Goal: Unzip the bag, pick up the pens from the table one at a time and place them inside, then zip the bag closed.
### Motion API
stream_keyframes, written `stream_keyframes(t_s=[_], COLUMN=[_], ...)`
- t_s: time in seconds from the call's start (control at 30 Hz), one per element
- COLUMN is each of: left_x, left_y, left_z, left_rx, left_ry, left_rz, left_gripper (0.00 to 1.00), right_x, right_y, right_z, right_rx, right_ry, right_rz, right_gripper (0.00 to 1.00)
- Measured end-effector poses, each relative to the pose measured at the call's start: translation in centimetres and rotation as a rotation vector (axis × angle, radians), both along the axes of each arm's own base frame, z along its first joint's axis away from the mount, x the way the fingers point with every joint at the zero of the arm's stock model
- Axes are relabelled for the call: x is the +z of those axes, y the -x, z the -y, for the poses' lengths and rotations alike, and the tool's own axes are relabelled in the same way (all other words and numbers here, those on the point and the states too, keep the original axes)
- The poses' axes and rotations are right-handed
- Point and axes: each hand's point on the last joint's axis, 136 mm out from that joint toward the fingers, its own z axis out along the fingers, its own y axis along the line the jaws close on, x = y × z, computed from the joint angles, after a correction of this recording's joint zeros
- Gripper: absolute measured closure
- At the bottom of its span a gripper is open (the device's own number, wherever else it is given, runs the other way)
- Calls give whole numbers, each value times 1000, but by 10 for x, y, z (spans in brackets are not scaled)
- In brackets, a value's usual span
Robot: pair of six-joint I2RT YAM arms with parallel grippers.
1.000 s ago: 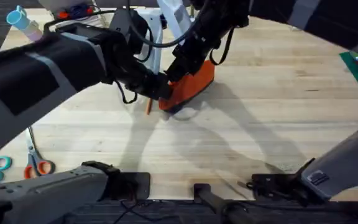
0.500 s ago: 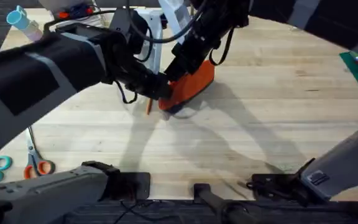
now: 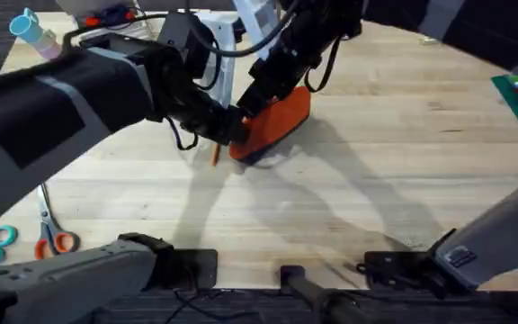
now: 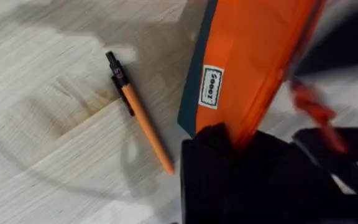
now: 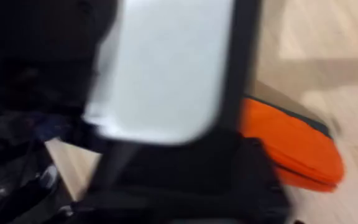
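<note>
Take the bag [image 3: 275,123] as your landmark. You find it on the table [image 3: 403,180], toward the far middle of the overhead view, lying at a slant with its near end lower left and its far end upper right. In the left wrist view the bag [image 4: 253,62] shows an orange face, a dark navy edge strip, and a small white label near that edge.

Left gripper [image 3: 232,133]: you see it at the near end of the bag, with its arm reaching in from the lower left. In the left wrist view the black fingers [image 4: 216,162] are pinched on the bag's end, and the orange fabric runs down between them. An orange zipper pull or tab [image 4: 312,112] hangs blurred beside the fingers, on the side away from the label.

Right gripper [image 3: 272,76]: you see it on the far side of the bag, at the bag's upper edge and in contact with it, with its arm crossing down from the top of the overhead view. You cannot tell whether its fingers are spread or pressed together; the right wrist view is blurred, and you can make out only one rounded orange end of the bag [image 5: 297,149] behind dark arm parts.

The pen [image 4: 143,118] lies flat on the table just beside the bag's navy edge, apart from it, black end pointing away from the left gripper. Overhead, the pen [image 3: 214,155] lies left of the bag's near end.

Orange-handled scissors [image 3: 54,236] lie well apart from the bag, near the left edge of the table.
</note>
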Motion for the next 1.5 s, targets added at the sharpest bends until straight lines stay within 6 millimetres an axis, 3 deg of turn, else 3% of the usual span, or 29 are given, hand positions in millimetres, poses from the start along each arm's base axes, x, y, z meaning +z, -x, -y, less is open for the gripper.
stream_keyframes(t_s=[0.13,0.17,0.5,0.83,0.97,1.0,1.03,1.27,1.3,1.33,1.47,1.5], left_x=[-1,0,0,-1,-1,0,-1,0,-1,-1,-1,-1], left_y=[2,2,2,-1,-1,-1,-1,-2,-2,-2,-6,-6], left_z=[-1,-1,-2,-2,-3,-3,-2,-3,-3,-4,-6,-7], left_rx=[-20,-18,-19,11,18,22,22,22,23,24,34,39], left_ry=[-6,-5,-6,-7,-6,-6,-6,-7,-9,-15,-27,-28], left_rz=[3,5,7,7,5,5,5,6,7,10,23,21], left_gripper=[959,959,958,959,959,959,959,933,886,774,138,43], right_x=[-2,-2,-2,4,13,31,42,52,52,52,52,52], right_y=[-16,-19,-19,-11,-23,-43,-51,-65,-67,-68,-75,-76], right_z=[14,16,18,35,54,82,97,129,133,137,152,155], right_rx=[-46,-54,-58,-91,-129,-176,-183,-184,-186,-191,-214,-220], right_ry=[36,38,50,34,21,3,-5,-3,-1,0,2,3], right_rz=[38,43,45,-66,-77,-35,1,55,59,62,72,72], right_gripper=[90,27,8,6,6,6,6,6,6,6,7,7])
